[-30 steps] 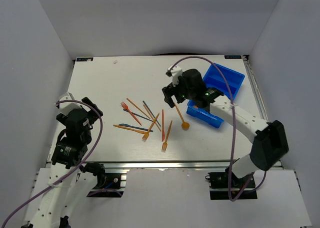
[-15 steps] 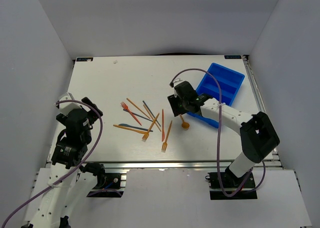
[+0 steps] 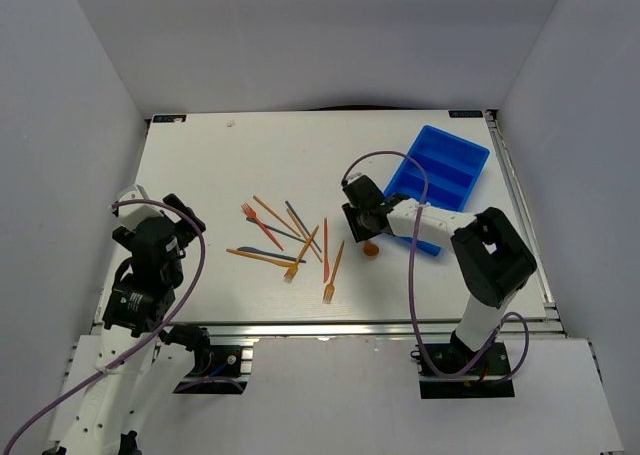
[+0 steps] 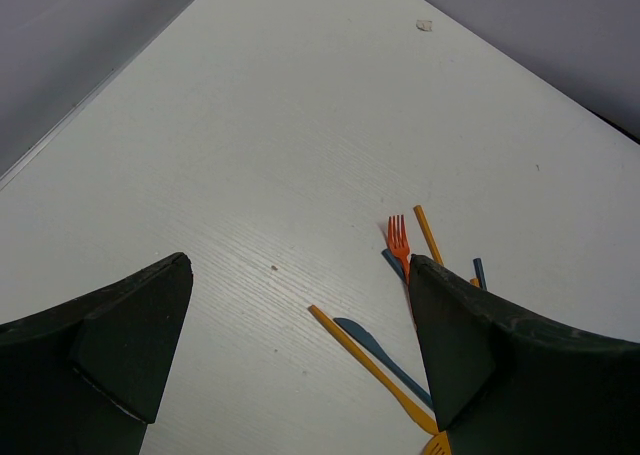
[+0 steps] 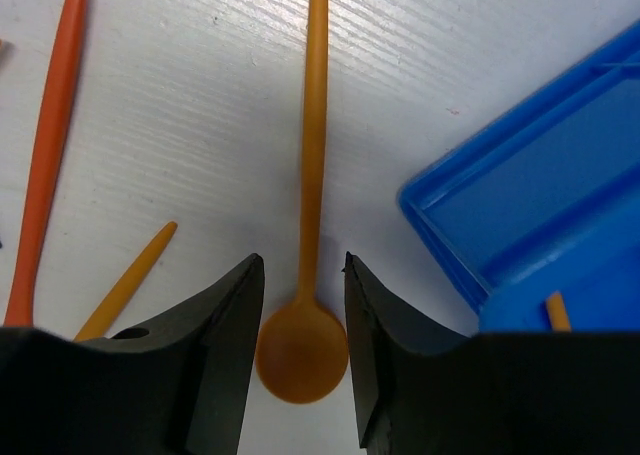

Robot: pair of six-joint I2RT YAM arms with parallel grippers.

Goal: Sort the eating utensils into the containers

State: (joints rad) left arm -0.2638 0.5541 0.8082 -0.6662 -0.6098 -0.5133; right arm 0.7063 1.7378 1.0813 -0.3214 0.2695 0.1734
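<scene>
My right gripper [image 5: 300, 260] is down at the table, its jaws half closed on either side of the neck of an orange spoon [image 5: 315, 125]. A gap shows on both sides of the handle, and the spoon lies flat. The blue tray [image 5: 440, 190] is just to its right, with an orange utensil tip [image 5: 557, 310] inside. From above, the right gripper [image 3: 363, 225] sits between the tray [image 3: 455, 135] and the scattered utensils [image 3: 290, 240]; the spoon bowl [image 3: 371, 247] shows beside it. My left gripper [image 4: 300, 265] hangs open above bare table, left of a red fork [image 4: 399, 237].
A red handle [image 5: 45, 165] and an orange handle tip [image 5: 125, 280] lie left of my right fingers. A dark blue knife [image 4: 375, 345] and an orange stick [image 4: 350, 340] lie near my left gripper. The left arm [image 3: 150, 255] is at the near left edge.
My right gripper has come down towards the table and towards the spoon's bowl end, and its jaws have narrowed around the handle. The left arm has not moved.
</scene>
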